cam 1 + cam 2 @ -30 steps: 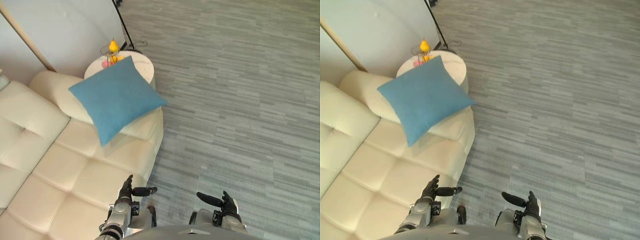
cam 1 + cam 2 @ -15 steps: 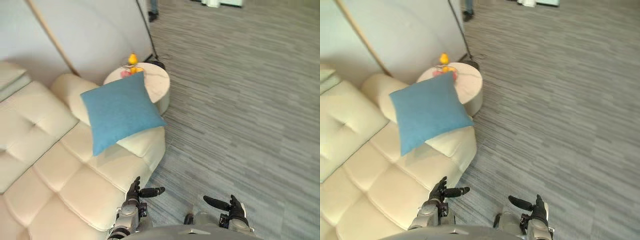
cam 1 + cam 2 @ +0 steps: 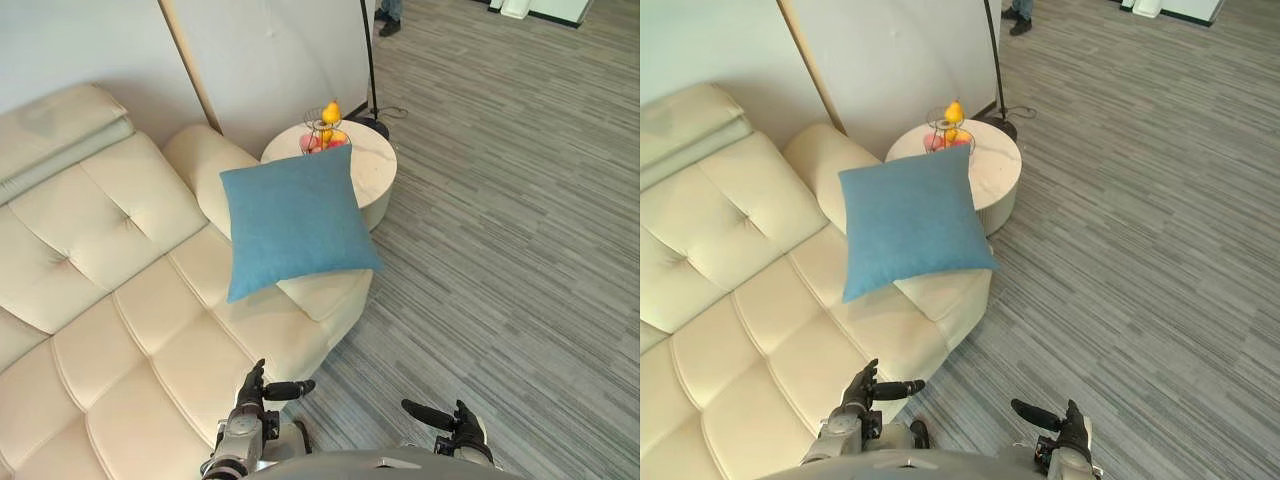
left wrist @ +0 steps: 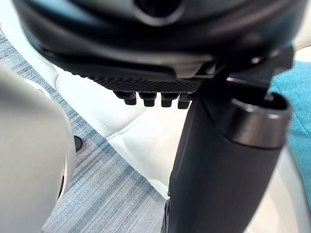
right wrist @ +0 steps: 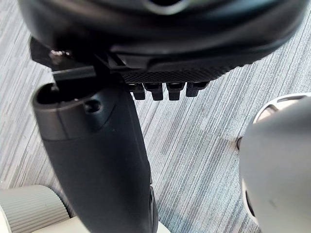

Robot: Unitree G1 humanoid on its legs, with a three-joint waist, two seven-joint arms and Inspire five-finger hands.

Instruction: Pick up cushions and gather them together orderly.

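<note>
The blue cushion (image 3: 295,222) lies tilted on the right armrest (image 3: 326,296) of the cream sofa (image 3: 120,300). Its right corner sticks out past the armrest's outer edge, above the floor (image 3: 500,250). Its far edge sits close to the round white surface (image 3: 372,165) beside the sofa; whether the two touch cannot be told. A wire fruit basket (image 3: 323,128) stands near the middle of that surface, right behind the cushion's far corner. A thin black pole (image 3: 368,60) rises behind the surface, and a person's shoes (image 3: 390,22) show at the far edge of the floor. Right of the sofa the grey striped floor runs wide and open. The left hand (image 3: 250,392) hangs low over the near right edge of the sofa seat, well apart from the cushion, its fingers (image 3: 252,374) loosely straight, thumb out to the right, holding nothing. The right hand (image 3: 458,428) hangs over bare floor, fingers likewise relaxed, thumb pointing left, also with nothing in it.
</note>
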